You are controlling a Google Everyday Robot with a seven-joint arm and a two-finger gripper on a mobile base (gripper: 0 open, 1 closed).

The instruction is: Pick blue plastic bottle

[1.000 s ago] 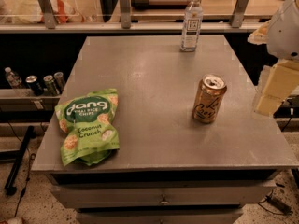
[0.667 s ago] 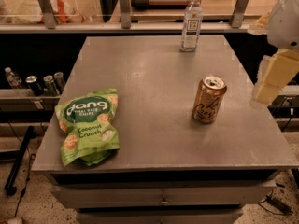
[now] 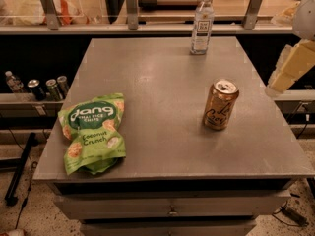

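Camera view:

- Grey, flat-topped metal desk [image 3: 162, 141]: fills the middle of the view and carries three items, all well apart from one another.
- Slim clear plastic water bottle with a white cap and a pale label with dark print (the blue plastic bottle) [image 3: 202, 24]: stands upright at the far edge of the desk, right of centre. Nothing touches it.
- Gold aluminium drink can [image 3: 221, 104]: stands upright on the right half of the desk, nearer the camera than the blue plastic bottle. The top faces up, and the can is shorter than the bottle.
- Green crinkled snack bag with white lettering [image 3: 92, 132]: lies flat on the near-left part of the desk, its lower end close to the front edge.
- Gripper [image 3: 290, 68]: the pale cream and white end of the arm enters from the right border. It hangs beyond the right edge of the desk, at a level between the bottle and the can, and is clear of both. It holds nothing visible. Its grasp state cannot be determined from this view.
- Low shelf to the left of the desk: holds a row of dark cans [image 3: 48, 87] and a small clear bottle [image 3: 13, 81].
- Front of the desk: a drawer with a small metal pull [image 3: 172, 211] sits below the top.
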